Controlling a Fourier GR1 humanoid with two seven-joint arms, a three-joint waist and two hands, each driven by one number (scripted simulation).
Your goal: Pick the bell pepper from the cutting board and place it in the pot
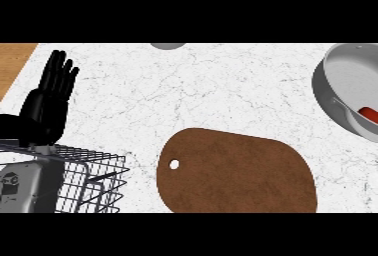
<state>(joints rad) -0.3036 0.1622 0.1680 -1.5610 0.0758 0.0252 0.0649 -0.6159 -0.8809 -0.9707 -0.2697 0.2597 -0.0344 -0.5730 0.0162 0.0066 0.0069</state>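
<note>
The brown cutting board lies on the marble counter at the lower middle, with nothing on it. A grey pot sits at the right edge, partly cut off by the frame. Inside it, against the right border, a red bell pepper shows only in part. My left hand stands at the left, fingers straight and pointing up, holding nothing, far from both board and pot. My right hand does not show in this view.
A wire basket stands at the lower left, just under my left forearm. A small grey object peeks in at the top edge. A wooden surface borders the counter at the upper left.
</note>
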